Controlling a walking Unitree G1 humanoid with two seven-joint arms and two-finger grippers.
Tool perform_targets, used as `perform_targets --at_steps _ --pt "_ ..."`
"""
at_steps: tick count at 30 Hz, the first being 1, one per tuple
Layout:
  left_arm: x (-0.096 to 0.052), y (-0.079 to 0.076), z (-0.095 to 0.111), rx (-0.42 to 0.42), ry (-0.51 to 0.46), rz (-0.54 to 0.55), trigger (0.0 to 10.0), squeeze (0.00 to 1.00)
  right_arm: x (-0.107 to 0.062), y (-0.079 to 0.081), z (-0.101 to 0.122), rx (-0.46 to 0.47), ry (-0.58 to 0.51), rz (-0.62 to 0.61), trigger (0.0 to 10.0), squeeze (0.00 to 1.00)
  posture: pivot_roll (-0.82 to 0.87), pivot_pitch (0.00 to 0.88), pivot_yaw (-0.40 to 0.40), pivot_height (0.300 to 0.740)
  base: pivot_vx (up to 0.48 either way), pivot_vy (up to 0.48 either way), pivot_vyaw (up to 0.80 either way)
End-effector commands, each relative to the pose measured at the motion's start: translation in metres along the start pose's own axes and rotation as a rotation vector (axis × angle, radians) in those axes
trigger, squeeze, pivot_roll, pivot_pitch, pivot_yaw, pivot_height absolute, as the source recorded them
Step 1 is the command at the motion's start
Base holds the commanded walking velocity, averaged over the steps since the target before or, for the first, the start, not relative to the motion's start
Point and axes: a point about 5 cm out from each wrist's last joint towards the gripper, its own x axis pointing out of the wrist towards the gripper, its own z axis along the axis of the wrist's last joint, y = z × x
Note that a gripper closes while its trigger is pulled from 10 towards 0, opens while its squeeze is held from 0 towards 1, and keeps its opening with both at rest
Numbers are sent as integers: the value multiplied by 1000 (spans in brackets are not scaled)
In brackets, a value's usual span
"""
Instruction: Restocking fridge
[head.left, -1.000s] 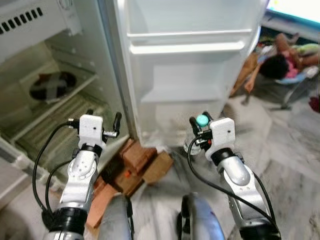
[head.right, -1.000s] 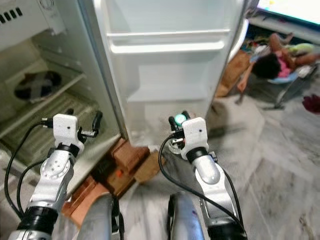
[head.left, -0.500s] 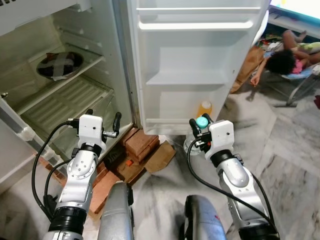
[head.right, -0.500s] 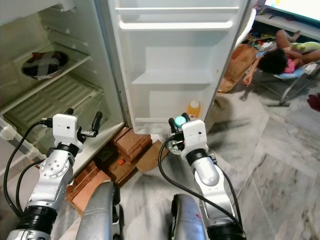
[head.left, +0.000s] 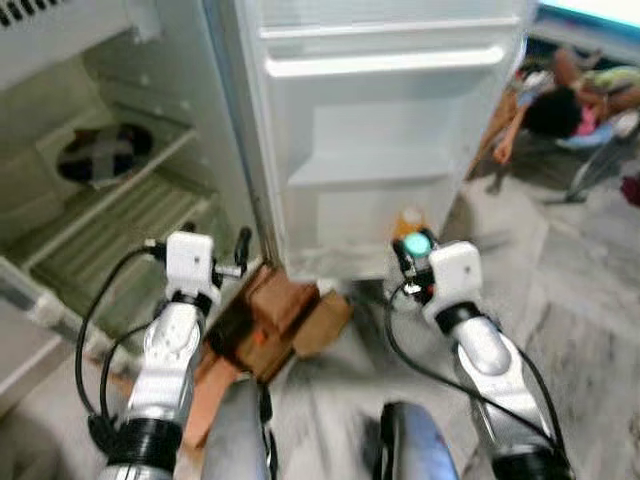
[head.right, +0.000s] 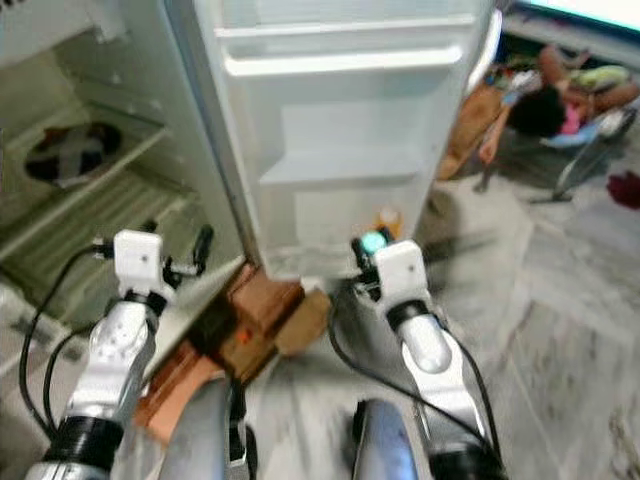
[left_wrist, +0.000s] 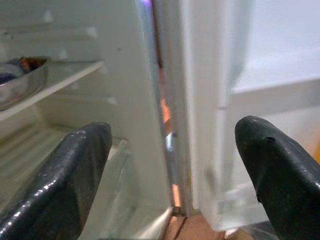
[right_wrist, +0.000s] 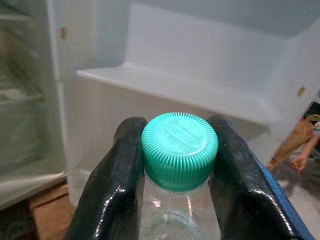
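My right hand (right_wrist: 172, 165) is clamped on the neck of a clear bottle (right_wrist: 172, 220), both black fingers (right_wrist: 112, 190) pressed just under its green cap (right_wrist: 179, 149). I hold it in front of the open fridge door (head.left: 380, 130), near that door's lowest shelf, where an orange bottle (head.left: 408, 219) already stands. My left hand (left_wrist: 170, 165) hangs spread and empty at the hinge edge, with the fridge compartment (head.left: 110, 200) to its left and a metal bowl (left_wrist: 20, 80) on a shelf inside.

The grip worries me most: it is only on the neck, so I judge the body could swing and knock the orange bottle or catch the shelf rail as I go in. The head views are blurred, so my aim may be off. A stack of bricks (head.left: 270, 310) and a cardboard piece (head.left: 322, 322) lie on the floor by the robot's feet, a trip risk. A person (head.left: 560, 105) lies on a low blue lounger far right, well apart.
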Motion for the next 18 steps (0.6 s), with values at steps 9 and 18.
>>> perform_targets --at_steps 9,18 --pt "1 3 4 15 -16 -5 10000 0 4 4 10 -13 -61 3 10000 0 -44 111 12 636 406 0 0" --pt "1 2 4 17 -16 -7 10000 0 5 4 9 -20 -64 0 10000 0 -43 110 10 636 328 0 0"
